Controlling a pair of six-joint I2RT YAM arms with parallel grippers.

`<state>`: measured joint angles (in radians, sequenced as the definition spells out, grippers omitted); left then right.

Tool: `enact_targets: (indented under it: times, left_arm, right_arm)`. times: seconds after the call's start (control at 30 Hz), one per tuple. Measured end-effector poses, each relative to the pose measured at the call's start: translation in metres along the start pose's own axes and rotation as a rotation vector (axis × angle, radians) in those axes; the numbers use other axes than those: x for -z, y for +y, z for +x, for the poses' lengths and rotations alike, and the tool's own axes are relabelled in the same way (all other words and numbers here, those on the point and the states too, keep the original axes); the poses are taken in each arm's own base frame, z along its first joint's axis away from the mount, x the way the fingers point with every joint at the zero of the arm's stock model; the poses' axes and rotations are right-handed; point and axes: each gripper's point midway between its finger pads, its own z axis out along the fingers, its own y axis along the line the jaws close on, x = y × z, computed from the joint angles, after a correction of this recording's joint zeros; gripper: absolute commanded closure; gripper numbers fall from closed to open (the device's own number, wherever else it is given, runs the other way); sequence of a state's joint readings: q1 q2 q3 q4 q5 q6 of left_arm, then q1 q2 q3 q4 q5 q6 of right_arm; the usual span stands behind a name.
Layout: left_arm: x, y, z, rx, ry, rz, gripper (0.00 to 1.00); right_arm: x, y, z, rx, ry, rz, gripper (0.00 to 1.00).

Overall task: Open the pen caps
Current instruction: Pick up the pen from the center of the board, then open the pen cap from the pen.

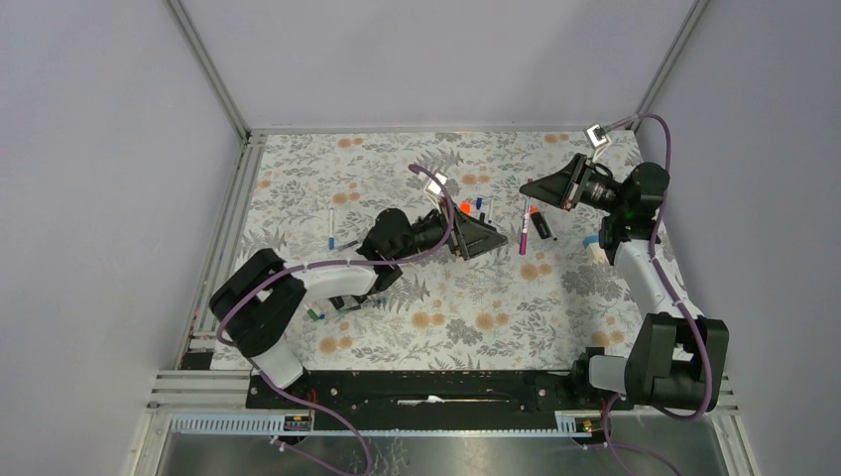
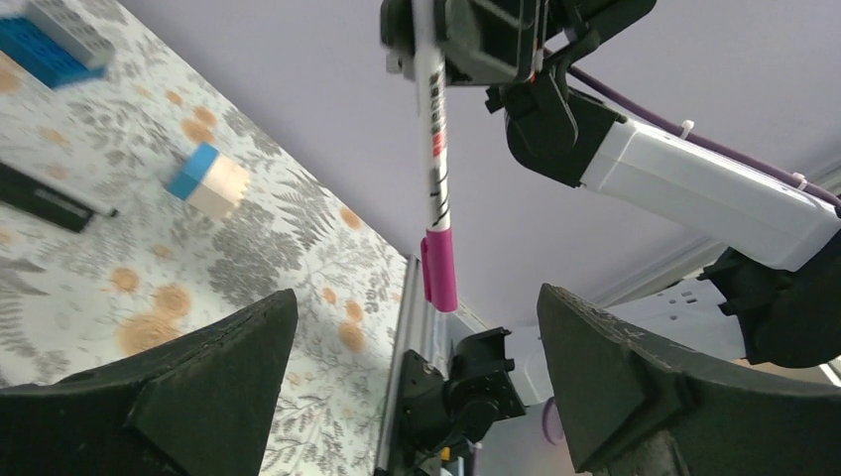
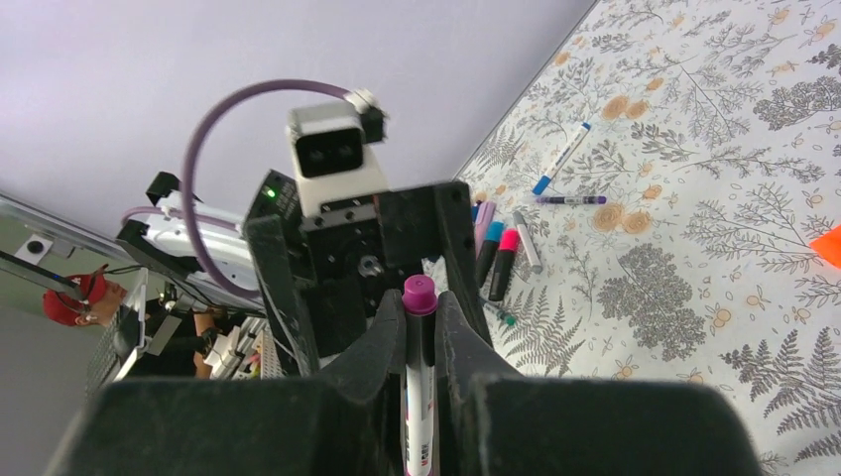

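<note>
A thin white pen point(image 2: 433, 149) hangs cap-down over the table, and my right gripper point(image 3: 420, 305) is shut on its barrel. Its magenta pen cap point(image 2: 439, 270) is still on the pen and points toward my left gripper. My left gripper point(image 2: 417, 296) stands wide open just below the cap, with nothing between its fingers and no contact with the pen. From above, the left gripper point(image 1: 491, 239) sits beside the hanging pen point(image 1: 524, 230), with the right gripper point(image 1: 536, 187) above it.
A blue block point(image 2: 38, 48), a blue-and-white block point(image 2: 208, 181) and a black marker point(image 2: 50, 198) lie on the floral table. More pens point(image 3: 561, 159) and capped highlighters point(image 3: 498, 256) lie near the left arm. An orange piece point(image 1: 464, 207) lies mid-table.
</note>
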<state>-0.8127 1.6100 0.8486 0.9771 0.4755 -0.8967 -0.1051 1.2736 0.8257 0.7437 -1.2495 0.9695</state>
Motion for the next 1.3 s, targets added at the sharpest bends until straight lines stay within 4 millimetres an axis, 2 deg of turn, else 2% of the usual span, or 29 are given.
enact_targets:
  times: [0.07,0.2,0.37,0.47,0.6,0.7,0.77,0.83,0.87,0.93,0.97,1.07,1.2,1.23,1.3]
  left_arm:
    - [-0.005,0.003,0.010,0.050,0.014,0.015,0.06]
    - [-0.019,0.010,0.031,0.129,0.064,0.022,0.20]
    - [-0.037,0.003,0.033,0.166,0.079,0.063,0.36]
    - [-0.042,-0.002,0.032,0.184,0.078,0.089,0.55]
    - [-0.046,-0.002,0.034,0.216,0.091,0.107,0.74]
    - [-0.048,-0.004,0.036,0.236,0.099,0.129,0.99]
    - [-0.049,-0.007,0.035,0.244,0.108,0.145,1.00]
    - [-0.049,-0.007,0.036,0.253,0.113,0.147,1.00]
    - [-0.049,-0.006,0.037,0.254,0.117,0.149,1.00]
    - [-0.048,-0.004,0.039,0.258,0.127,0.141,1.00]
    - [-0.047,-0.001,0.040,0.258,0.137,0.133,1.00]
    - [-0.039,0.011,0.048,0.257,0.185,0.096,1.00]
    - [-0.010,0.040,0.054,0.264,0.269,-0.016,1.00]
    - [-0.001,0.047,0.054,0.262,0.295,-0.048,1.00]
    - [0.014,0.055,0.050,0.247,0.338,-0.092,1.00]
  right_arm:
    - [-0.001,-0.001,-0.001,-0.012,-0.004,0.000,1.00]
    - [-0.001,-0.001,-0.002,-0.021,-0.009,0.004,1.00]
    - [-0.001,-0.001,-0.002,-0.024,-0.010,0.006,1.00]
    - [-0.001,-0.002,-0.002,-0.027,-0.010,0.007,1.00]
    - [-0.001,-0.002,-0.002,-0.027,-0.010,0.009,1.00]
    - [-0.001,-0.005,-0.002,-0.016,-0.013,0.015,1.00]
    - [-0.001,-0.005,-0.002,-0.018,-0.013,0.017,1.00]
    - [0.000,-0.006,-0.002,-0.012,-0.014,0.018,0.78]
    - [0.000,-0.007,-0.001,-0.014,-0.012,0.021,0.60]
    - [0.000,-0.009,0.001,-0.018,0.001,0.028,0.12]
    - [0.000,-0.010,0.001,-0.011,0.014,0.034,0.02]
    - [0.003,-0.011,-0.020,0.076,0.043,0.073,0.00]
    - [0.015,-0.010,-0.061,0.352,0.058,0.180,0.00]
    - [0.019,-0.010,-0.065,0.447,0.077,0.208,0.00]
    - [0.027,-0.010,-0.061,0.635,0.140,0.228,0.00]
